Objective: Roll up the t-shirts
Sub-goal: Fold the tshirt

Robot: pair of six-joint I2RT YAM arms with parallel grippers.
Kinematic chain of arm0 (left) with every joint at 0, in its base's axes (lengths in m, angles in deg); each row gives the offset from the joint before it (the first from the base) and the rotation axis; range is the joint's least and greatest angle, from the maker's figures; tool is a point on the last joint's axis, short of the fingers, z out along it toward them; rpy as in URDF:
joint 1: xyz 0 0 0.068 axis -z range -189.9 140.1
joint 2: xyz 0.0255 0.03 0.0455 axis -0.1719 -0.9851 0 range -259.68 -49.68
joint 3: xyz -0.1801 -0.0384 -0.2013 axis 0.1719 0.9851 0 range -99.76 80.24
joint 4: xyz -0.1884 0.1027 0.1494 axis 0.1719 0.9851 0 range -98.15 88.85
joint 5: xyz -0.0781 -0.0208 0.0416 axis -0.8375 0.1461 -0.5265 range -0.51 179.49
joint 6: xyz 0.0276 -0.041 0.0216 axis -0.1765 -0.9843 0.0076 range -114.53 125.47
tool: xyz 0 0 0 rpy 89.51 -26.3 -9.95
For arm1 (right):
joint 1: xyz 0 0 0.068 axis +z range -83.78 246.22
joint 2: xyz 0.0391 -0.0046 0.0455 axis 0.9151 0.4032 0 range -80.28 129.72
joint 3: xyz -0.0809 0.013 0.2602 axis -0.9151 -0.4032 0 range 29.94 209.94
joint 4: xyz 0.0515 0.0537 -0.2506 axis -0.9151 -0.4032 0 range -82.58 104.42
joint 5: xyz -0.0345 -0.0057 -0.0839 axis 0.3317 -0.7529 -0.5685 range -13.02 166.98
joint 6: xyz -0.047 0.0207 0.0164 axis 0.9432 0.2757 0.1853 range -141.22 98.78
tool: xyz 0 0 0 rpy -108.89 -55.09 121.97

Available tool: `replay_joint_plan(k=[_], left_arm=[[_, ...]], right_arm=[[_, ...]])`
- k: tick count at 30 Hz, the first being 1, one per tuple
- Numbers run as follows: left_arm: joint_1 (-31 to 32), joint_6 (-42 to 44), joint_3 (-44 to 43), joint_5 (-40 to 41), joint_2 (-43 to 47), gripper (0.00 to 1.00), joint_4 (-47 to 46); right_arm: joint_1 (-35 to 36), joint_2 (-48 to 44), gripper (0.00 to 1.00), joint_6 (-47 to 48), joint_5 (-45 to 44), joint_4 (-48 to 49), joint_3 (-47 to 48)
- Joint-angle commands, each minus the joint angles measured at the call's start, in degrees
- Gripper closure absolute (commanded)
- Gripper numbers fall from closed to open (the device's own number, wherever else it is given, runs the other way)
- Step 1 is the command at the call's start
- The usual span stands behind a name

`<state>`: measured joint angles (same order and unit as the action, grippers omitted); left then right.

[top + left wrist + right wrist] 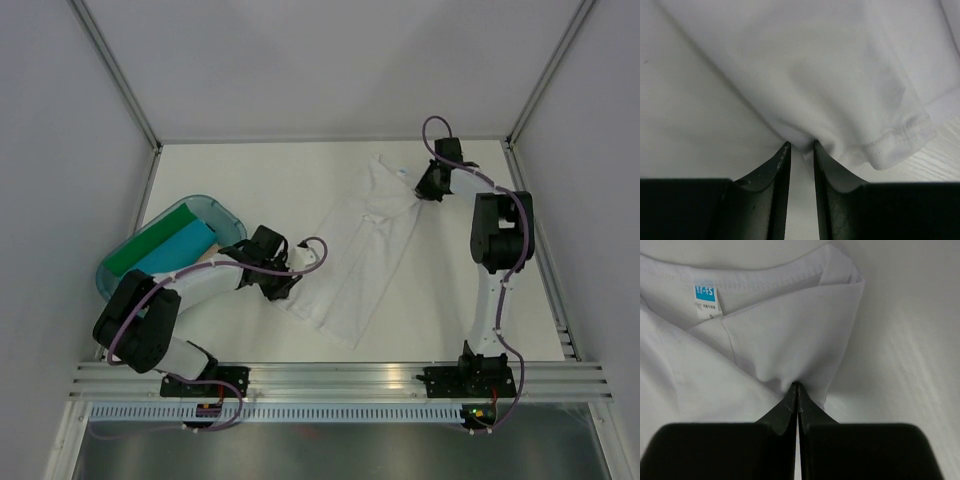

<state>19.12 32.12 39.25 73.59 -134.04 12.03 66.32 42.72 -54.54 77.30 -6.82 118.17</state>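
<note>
Now left fingers and right fingers pinch the white t-shirt.

Bright, even diffuse light, no glare. Right tool dark and soft-focus near the lens; white t-shirt just ahead of its tips sharp. Left tool: faint shadow under the fold ahead, worktop grain crisp to its right.

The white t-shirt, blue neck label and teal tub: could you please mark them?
white t-shirt [360, 265], top view, body
blue neck label [704, 290], right wrist view, centre
teal tub [225, 210], top view, rim
</note>
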Motion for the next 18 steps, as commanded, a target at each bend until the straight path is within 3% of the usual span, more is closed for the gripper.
replay_joint_plan(k=[1,4,10,14,18], left_arm=[[7.00,5.95,1.71,-3.36,0.86,0.70,5.90],[15.08,7.01,2.93,-2.29,1.12,0.70,8.02],[16.51,6.92,3.64,-5.10,5.34,0.69,11.80],[16.51,6.31,1.80,-5.63,9.81,0.67,14.52],[16.51,5.16,-1.36,-5.81,11.84,0.66,17.51]], right_arm=[[4.73,9.33,1.00,-3.32,2.23,-6.35,9.57],[6.14,14.53,1.00,-4.91,3.63,-7.59,18.10],[6.85,18.51,0.97,-1.76,4.61,-10.41,34.53],[6.85,15.87,0.91,1.93,4.52,-11.11,38.86],[6.93,8.69,0.80,5.10,4.78,-11.99,37.46]])
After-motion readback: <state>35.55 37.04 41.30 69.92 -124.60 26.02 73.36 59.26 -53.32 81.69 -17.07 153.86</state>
